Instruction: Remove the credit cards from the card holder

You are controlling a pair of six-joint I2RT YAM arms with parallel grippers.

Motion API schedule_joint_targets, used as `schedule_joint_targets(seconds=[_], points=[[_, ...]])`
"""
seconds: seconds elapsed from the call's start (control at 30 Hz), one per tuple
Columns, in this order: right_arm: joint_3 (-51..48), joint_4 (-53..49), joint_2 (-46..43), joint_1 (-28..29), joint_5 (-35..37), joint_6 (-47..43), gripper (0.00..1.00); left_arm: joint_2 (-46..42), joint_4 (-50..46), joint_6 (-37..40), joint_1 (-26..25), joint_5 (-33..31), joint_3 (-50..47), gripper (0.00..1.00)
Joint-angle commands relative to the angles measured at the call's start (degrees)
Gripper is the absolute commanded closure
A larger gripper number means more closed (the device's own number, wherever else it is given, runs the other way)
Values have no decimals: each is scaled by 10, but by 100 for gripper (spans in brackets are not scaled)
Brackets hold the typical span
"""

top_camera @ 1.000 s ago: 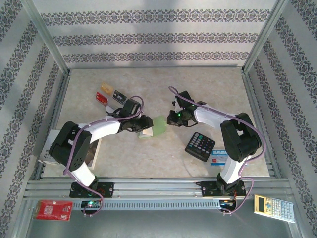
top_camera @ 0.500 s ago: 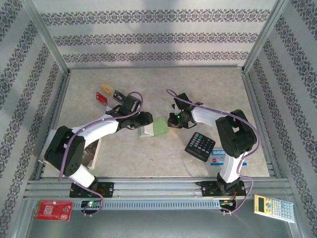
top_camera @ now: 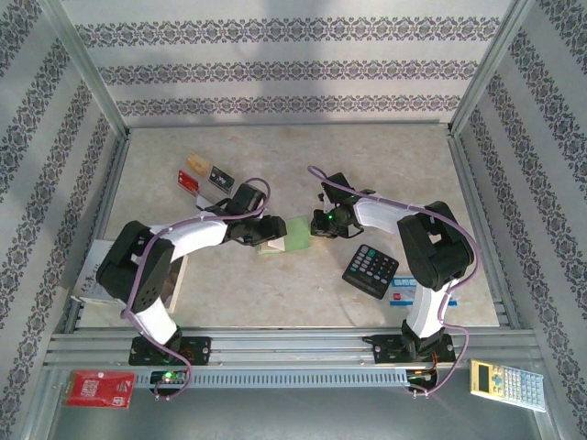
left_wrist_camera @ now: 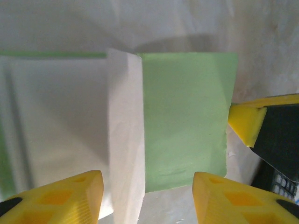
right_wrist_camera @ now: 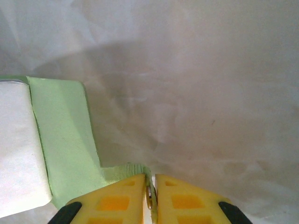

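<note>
Packet, red and flat (top_camera: 96, 389), lies on the near ledge in front of your left arm's base. A yellow calculator (top_camera: 507, 383) lies on the same ledge on the right.

On the table (top_camera: 303, 302), the black calculator (top_camera: 371, 270) sits near your right arm. The blue-and-white box (top_camera: 404, 291) is just beside its near corner, partly tucked under the arm. Some pale sheets (top_camera: 92, 275) lie at the left edge; what they are is hard to tell.

Mid-table, the card holder (top_camera: 292, 234) lies open between your two grippers. In the left wrist view the card holder (left_wrist_camera: 187, 116) shows a green panel on the right and a cream flap on the left.

Your left gripper (left_wrist_camera: 147, 186) has its fingers (left_wrist_camera: 60, 198) spread wide and hovers at the holder's near edge, clamping nothing.

Your right gripper (right_wrist_camera: 149, 179) has its jaws almost pressed together, pinching a thin green edge of the card holder (right_wrist_camera: 65, 140). Its yellow finger also shows at the green panel's right edge in the left wrist view.

Farther back on the left, three credit cards lie out on the table, well apart from the holder. They are the tan card (top_camera: 195, 162), the red card (top_camera: 187, 181) and the black card (top_camera: 220, 176), close together.
</note>
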Motion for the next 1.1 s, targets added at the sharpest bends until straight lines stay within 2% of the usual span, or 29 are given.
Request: schedule_joint_targets(seconds=[0.0, 0.13, 0.27, 0.33, 0.57, 0.73, 0.83, 0.97, 1.07], points=[[8, 3, -4, -6, 8, -3, 84, 19, 57, -10, -7, 65, 31, 48], [-2, 6, -28, -14, 9, 8, 78, 51, 79, -22, -15, 79, 51, 49], [-29, 19, -76, -33, 22, 31, 64, 83, 82, -25, -26, 80, 78, 48], [-41, 23, -97, -43, 31, 41, 61, 98, 82, -27, -29, 78, 89, 46], [-74, 30, -147, -67, 43, 65, 60, 139, 94, -42, -32, 75, 91, 44], [-70, 40, -150, -62, 9, 71, 60, 151, 85, -43, -34, 61, 82, 44], [-58, 43, -134, -49, -18, 75, 66, 150, 72, -41, -34, 46, 74, 51], [-42, 56, -103, -30, -37, 84, 80, 145, 53, -39, -34, 24, 62, 76], [-25, 62, -76, -13, -54, 87, 87, 141, 49, -40, -34, 15, 52, 86]])
